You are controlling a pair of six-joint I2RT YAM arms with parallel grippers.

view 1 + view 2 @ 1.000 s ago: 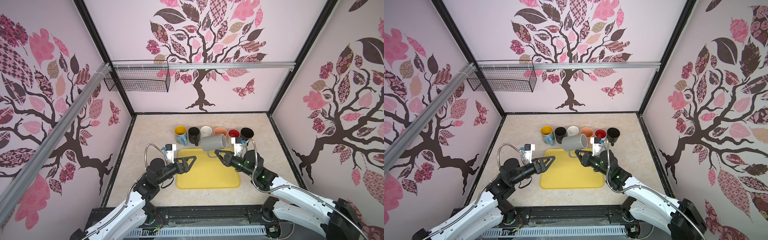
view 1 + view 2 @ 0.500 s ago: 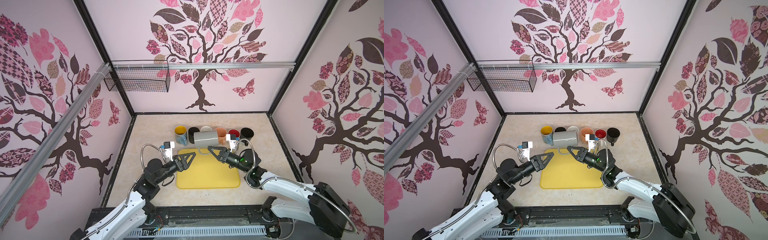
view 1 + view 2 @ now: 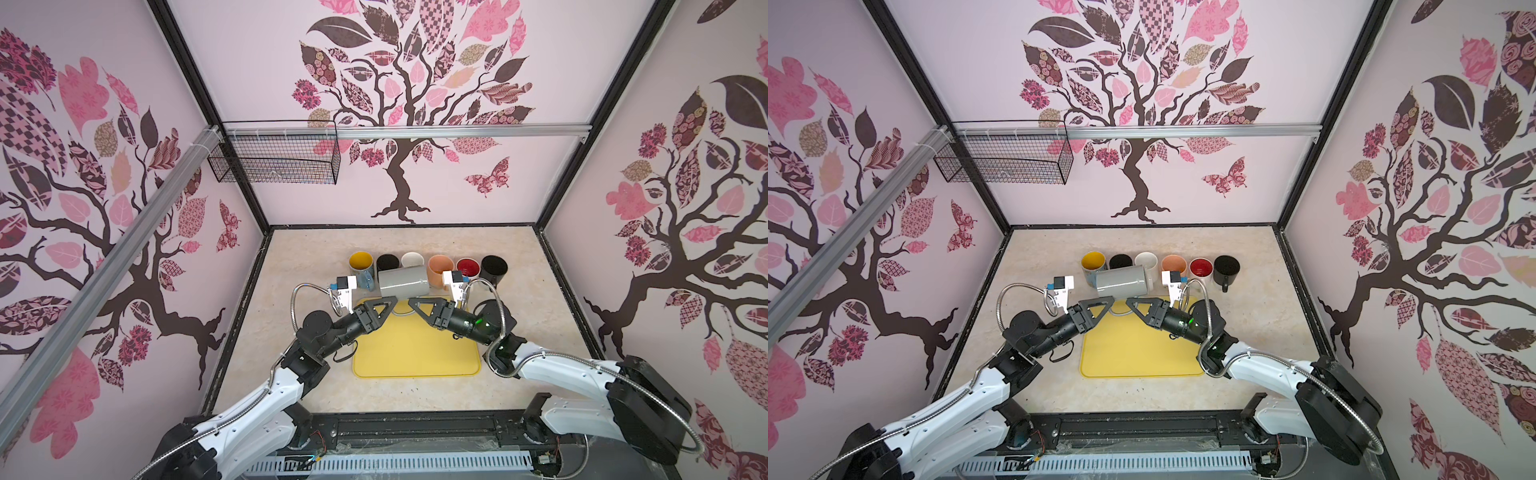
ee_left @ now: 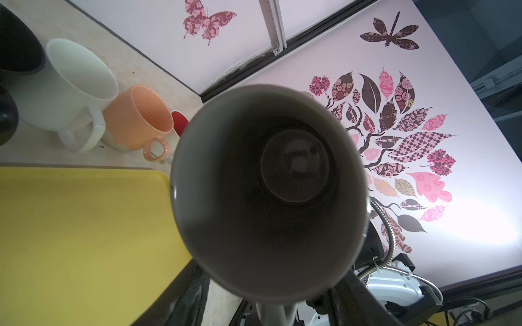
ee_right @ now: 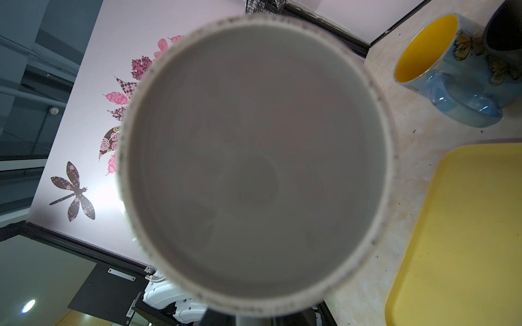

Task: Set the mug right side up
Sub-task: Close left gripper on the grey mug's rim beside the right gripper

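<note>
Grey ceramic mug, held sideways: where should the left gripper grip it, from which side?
Probably the rim, from the side where the left gripper is: the grey ceramic mug lies level, mouth open that way, and the right gripper holds the handle.

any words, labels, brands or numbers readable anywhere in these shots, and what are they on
Nothing in any view can be read.
gray mug: plain, no print.
blue mug: butterfly pictures only, no lettering.
small sticker on dark hardware in the right wrist view: printed marks, too small and blurred to read.
white tag on a black panel in the same view: nothing legible.
</note>
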